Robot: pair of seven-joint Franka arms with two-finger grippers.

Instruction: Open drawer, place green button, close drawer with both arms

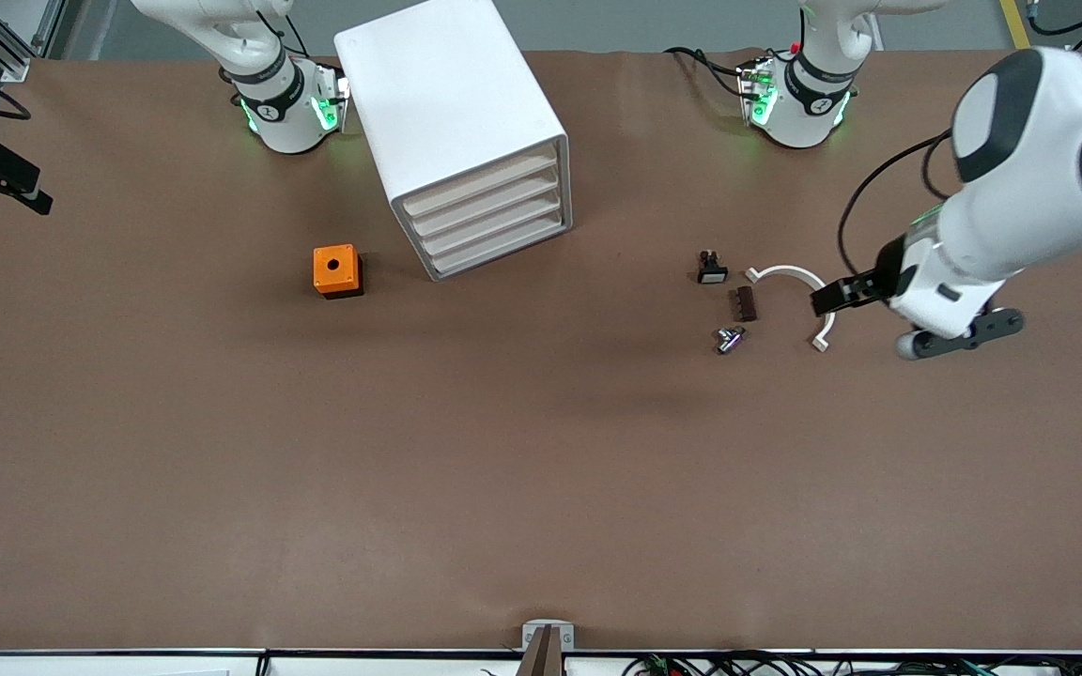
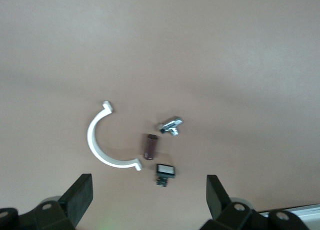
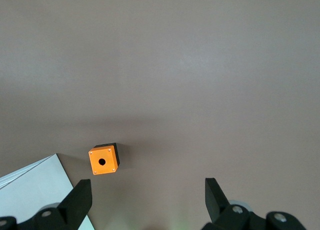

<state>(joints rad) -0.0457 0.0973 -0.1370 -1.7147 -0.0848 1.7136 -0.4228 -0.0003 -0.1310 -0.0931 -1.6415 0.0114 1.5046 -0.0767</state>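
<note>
The white cabinet (image 1: 452, 113) stands near the right arm's base, and its four cream-fronted drawers (image 1: 489, 211) are all shut. No green-capped button shows in any view. My left gripper (image 1: 962, 335) hangs high over the table at the left arm's end, open and empty. In the left wrist view its fingers (image 2: 80, 196) stand wide apart above a group of small parts. My right gripper (image 3: 147, 202) is at the far left edge of the front view. It is open and empty, high over the orange box (image 3: 103, 160) and a corner of the cabinet (image 3: 30, 190).
An orange box with a hole (image 1: 337, 270) sits beside the cabinet. Toward the left arm's end lie a small black part with a white face (image 1: 711, 268), a brown part (image 1: 743, 303), a silver part (image 1: 730, 339) and a white curved clamp (image 1: 790, 275).
</note>
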